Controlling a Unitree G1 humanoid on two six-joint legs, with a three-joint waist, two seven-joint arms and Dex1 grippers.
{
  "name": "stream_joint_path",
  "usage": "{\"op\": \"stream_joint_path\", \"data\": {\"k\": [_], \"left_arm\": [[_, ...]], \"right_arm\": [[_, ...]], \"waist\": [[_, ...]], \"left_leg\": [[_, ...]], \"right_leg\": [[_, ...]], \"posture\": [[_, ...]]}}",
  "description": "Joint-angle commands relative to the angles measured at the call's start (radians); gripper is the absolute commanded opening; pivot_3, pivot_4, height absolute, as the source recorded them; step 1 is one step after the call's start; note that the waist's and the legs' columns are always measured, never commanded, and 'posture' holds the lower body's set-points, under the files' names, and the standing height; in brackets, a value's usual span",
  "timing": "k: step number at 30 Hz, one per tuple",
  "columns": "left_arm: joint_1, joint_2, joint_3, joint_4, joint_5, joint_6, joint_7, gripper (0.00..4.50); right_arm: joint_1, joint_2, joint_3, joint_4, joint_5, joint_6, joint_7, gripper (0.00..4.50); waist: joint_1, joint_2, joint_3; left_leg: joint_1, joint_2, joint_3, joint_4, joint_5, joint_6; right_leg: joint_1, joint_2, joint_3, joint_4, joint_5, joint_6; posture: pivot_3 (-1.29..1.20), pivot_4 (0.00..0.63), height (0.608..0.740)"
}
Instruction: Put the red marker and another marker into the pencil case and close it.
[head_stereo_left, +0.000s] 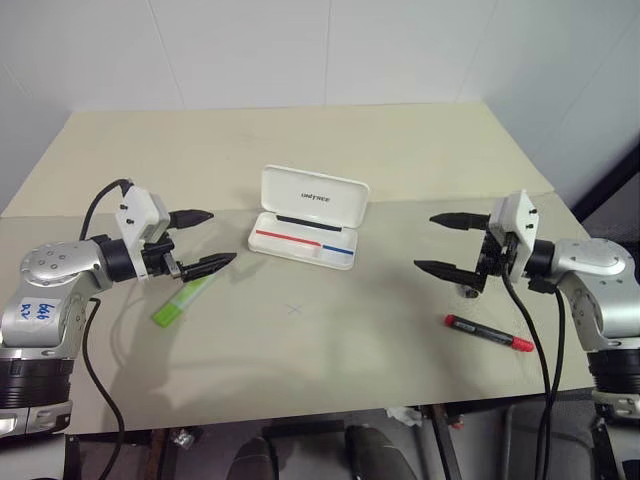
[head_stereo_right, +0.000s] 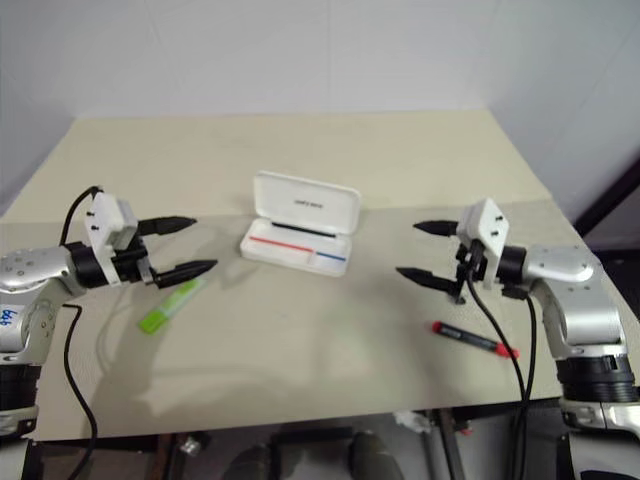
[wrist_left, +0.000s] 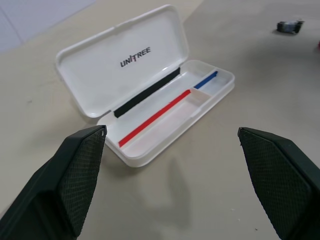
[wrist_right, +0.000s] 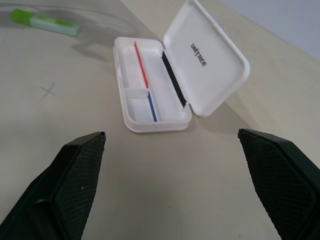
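The white pencil case (head_stereo_left: 305, 230) lies open at the middle of the table, lid standing up, its tray showing a red, a blue and a black stripe and nothing else inside. The red marker (head_stereo_left: 488, 333) lies on the table at the right, below and in front of my right gripper (head_stereo_left: 441, 243), which hangs open and empty, pointing toward the case. The light-green marker (head_stereo_left: 183, 301) rests at the left, just under my left gripper (head_stereo_left: 205, 241), also open and empty above the table. Both wrist views look at the open case (wrist_left: 150, 95) between spread fingers.
A small dark object (head_stereo_left: 468, 292) sits on the table beneath my right gripper. A faint cross mark (head_stereo_left: 294, 309) is drawn in front of the case. The table's front edge runs close to my arms; a wall stands behind the table.
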Motion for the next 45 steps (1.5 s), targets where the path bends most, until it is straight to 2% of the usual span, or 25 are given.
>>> {"op": "stream_joint_path", "data": {"k": [1,6,9,13,22,30,40,45], "left_arm": [[-0.010,0.029,0.018,-0.018,-0.010,0.018,-0.012,4.48],[-0.024,0.014,0.004,-0.036,-0.012,0.031,-0.006,4.48],[-0.006,0.032,0.012,-0.062,-0.023,0.048,-0.027,4.48],[0.009,0.059,0.024,-0.036,-0.003,0.035,-0.048,4.48],[0.016,0.080,0.033,0.004,0.023,-0.030,-0.047,4.48],[-0.011,0.076,0.016,0.027,0.041,-0.058,-0.053,4.50],[0.024,0.091,0.030,0.040,0.073,-0.090,-0.049,4.50],[0.036,0.085,0.033,0.023,0.078,-0.089,-0.042,4.50]], "right_arm": [[-0.029,-0.009,-0.039,0.014,0.005,-0.039,-0.007,4.50],[-0.061,0.003,-0.014,0.087,-0.015,-0.075,-0.003,4.50],[-0.104,-0.004,0.029,0.071,-0.026,-0.031,0.016,4.50],[-0.207,-0.015,0.133,0.116,-0.144,-0.013,0.010,4.50],[-0.320,0.078,0.255,0.156,-0.194,0.048,0.052,4.50],[-0.365,0.171,0.331,0.234,-0.251,0.002,0.078,1.78],[-0.486,0.285,0.426,0.325,-0.319,0.047,0.114,1.78],[-0.543,0.343,0.466,0.457,-0.379,0.010,0.110,1.78]], "waist": [[0.001,0.000,0.000],[0.002,0.000,0.000],[0.001,0.000,0.000],[-0.015,0.000,0.000],[-0.022,0.000,0.000],[-0.023,0.000,0.000],[-0.027,0.000,0.000],[-0.026,0.000,0.000]], "left_leg": [[0.000,0.000,0.000,0.000,0.000,0.000],[0.000,0.000,0.000,0.001,0.000,0.000],[0.000,0.000,0.000,0.001,0.000,0.000],[0.000,0.000,0.001,0.001,0.000,0.000],[0.000,0.000,0.001,0.000,0.000,0.000],[0.000,0.000,0.001,0.000,0.000,0.000],[0.000,0.000,0.001,0.000,0.000,0.000],[0.000,0.000,0.001,0.001,0.000,0.000]], "right_leg": [[0.000,0.000,0.000,0.000,0.000,0.000],[0.000,0.000,0.000,0.000,0.000,0.000],[0.000,0.000,0.000,0.000,0.000,0.000],[-0.001,0.000,0.001,0.001,0.000,0.000],[-0.001,0.000,0.001,0.000,0.000,0.000],[-0.001,0.000,0.001,0.002,0.000,0.000],[-0.002,0.000,0.001,0.004,0.000,0.000],[-0.002,0.000,0.001,0.004,0.000,0.000]], "posture": [[0.00,0.150,0.740],[0.00,0.150,0.740],[0.00,0.150,0.740],[0.00,0.150,0.740],[0.00,0.150,0.740],[0.00,0.150,0.740],[0.00,0.150,0.740],[0.00,0.150,0.740]]}}
